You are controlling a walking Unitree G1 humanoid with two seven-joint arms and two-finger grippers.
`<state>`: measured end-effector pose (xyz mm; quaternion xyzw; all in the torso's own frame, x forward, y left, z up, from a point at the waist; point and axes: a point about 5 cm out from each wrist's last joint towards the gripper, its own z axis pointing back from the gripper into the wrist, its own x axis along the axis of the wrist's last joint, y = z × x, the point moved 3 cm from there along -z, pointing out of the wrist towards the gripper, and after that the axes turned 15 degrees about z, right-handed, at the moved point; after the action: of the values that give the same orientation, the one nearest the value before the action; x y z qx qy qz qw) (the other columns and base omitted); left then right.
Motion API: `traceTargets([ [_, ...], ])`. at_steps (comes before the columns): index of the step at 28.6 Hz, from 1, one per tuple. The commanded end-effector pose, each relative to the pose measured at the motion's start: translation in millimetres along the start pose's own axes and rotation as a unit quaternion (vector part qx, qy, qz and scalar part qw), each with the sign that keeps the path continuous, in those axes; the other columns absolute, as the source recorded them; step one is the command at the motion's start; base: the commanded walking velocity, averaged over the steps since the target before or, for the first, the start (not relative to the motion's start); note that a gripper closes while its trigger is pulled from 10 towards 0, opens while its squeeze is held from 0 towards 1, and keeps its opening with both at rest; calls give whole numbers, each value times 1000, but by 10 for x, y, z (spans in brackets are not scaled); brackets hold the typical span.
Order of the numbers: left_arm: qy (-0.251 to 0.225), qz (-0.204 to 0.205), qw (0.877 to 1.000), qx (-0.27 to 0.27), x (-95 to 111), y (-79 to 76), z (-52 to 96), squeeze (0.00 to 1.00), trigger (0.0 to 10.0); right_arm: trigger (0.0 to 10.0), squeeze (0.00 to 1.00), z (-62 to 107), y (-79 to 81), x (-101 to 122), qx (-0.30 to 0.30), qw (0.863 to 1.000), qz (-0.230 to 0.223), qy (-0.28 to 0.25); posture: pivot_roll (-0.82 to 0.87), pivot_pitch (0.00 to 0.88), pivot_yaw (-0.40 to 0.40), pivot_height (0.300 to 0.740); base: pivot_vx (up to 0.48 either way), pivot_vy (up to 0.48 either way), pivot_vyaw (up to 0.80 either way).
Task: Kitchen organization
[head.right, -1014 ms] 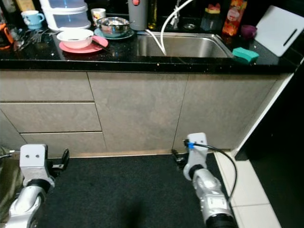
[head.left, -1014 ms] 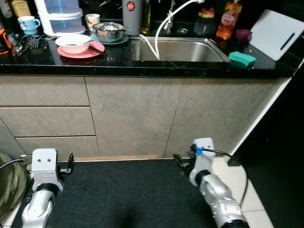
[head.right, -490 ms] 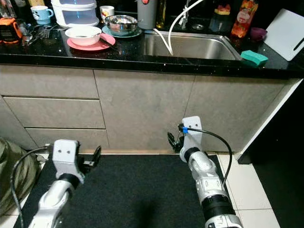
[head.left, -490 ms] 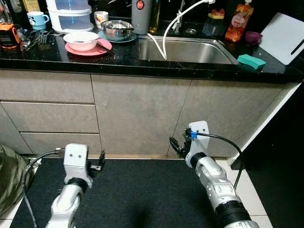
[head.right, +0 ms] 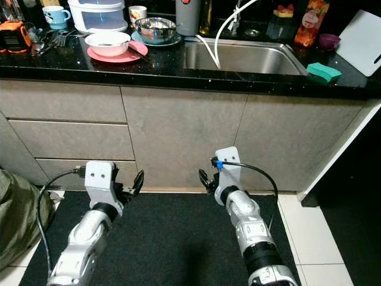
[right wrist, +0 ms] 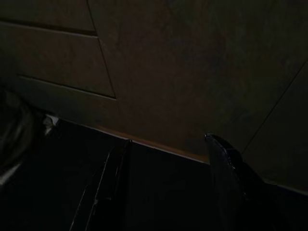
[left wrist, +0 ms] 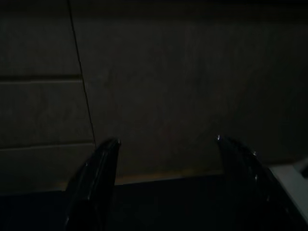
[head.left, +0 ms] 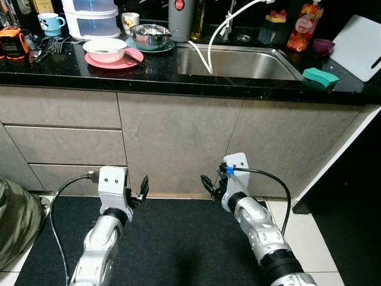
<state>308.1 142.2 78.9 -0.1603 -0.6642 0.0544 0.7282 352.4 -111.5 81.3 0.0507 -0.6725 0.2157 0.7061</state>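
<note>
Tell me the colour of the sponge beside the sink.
The sponge is teal green, clearest in the left eye view.

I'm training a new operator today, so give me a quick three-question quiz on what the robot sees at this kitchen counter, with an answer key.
1. True or false: the white bowl sits on the pink plate.
2. Which item lies on the counter right of the sink? A) green sponge B) blue mug C) steel bowl
3. Fill in: both the left gripper and the right gripper hang low in front of the ____ doors, holding nothing.

Key: 1 true. 2 A, the green sponge; the blue mug and steel bowl stand left of the sink. 3 cabinet.
</note>
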Motion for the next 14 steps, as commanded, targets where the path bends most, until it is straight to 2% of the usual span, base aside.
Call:
traceTargets([
  [1,23,4,1000,-10,-117,-51,-12,0,10000,10000,0,7,-31,-56,-11,1000,-22,11,20,0,16,740,0,0,0],
  [6,45,-10,999,-9,-226,7,32,0,10000,10000,0,45,3,-158,-23,999,-23,22,-12,0,50,740,0,0,0],
  [8,56,-17,998,9,-295,115,112,0,10000,10000,0,86,38,-227,-25,999,-6,33,-26,0,77,740,0,0,0],
  [10,47,-16,998,41,-290,252,189,0,10000,10000,0,112,14,-273,-27,998,28,46,-16,0,82,740,0,0,0],
  [14,41,-14,998,53,-279,292,195,0,10000,10000,0,113,0,-288,-29,998,28,51,-16,0,82,740,0,0,0],
])
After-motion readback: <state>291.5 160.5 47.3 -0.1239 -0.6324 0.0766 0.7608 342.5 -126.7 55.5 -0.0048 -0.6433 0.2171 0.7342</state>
